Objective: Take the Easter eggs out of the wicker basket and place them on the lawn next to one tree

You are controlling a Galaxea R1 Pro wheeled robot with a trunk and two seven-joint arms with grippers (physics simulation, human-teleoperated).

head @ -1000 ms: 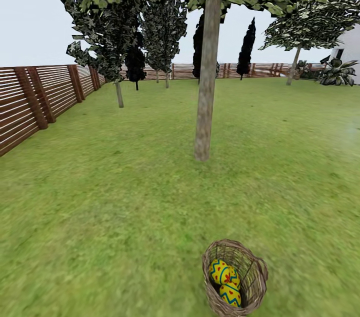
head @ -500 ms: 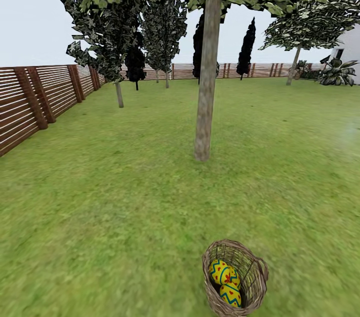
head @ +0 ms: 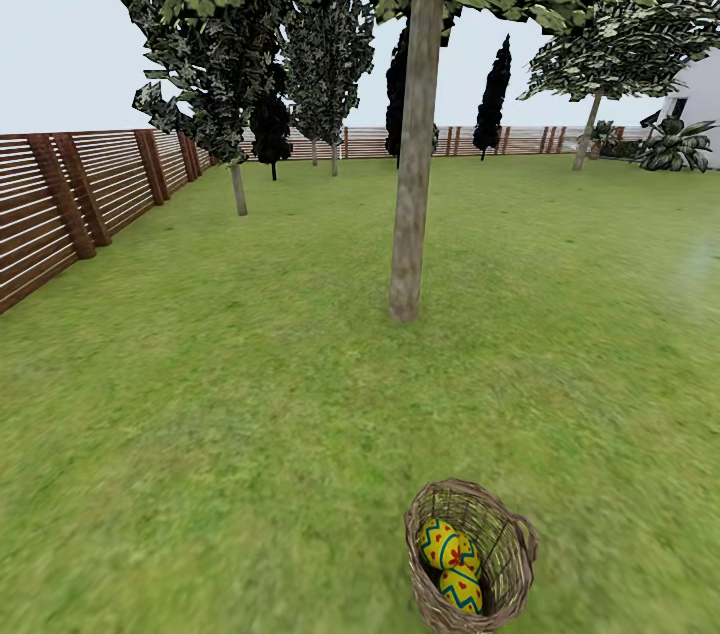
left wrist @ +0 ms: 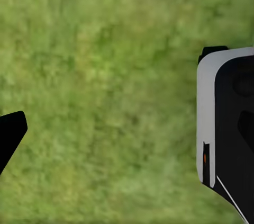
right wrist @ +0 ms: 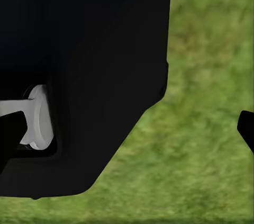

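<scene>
Three eggs showing in the wicker basket, low and just right of my centre, so my right arm's nearer; both fingers' spread I cannot tell, grass beneath

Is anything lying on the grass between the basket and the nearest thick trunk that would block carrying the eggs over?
Nothing visible. Between the basket, with eggs inside, and the tree there is just open lawn.
</scene>
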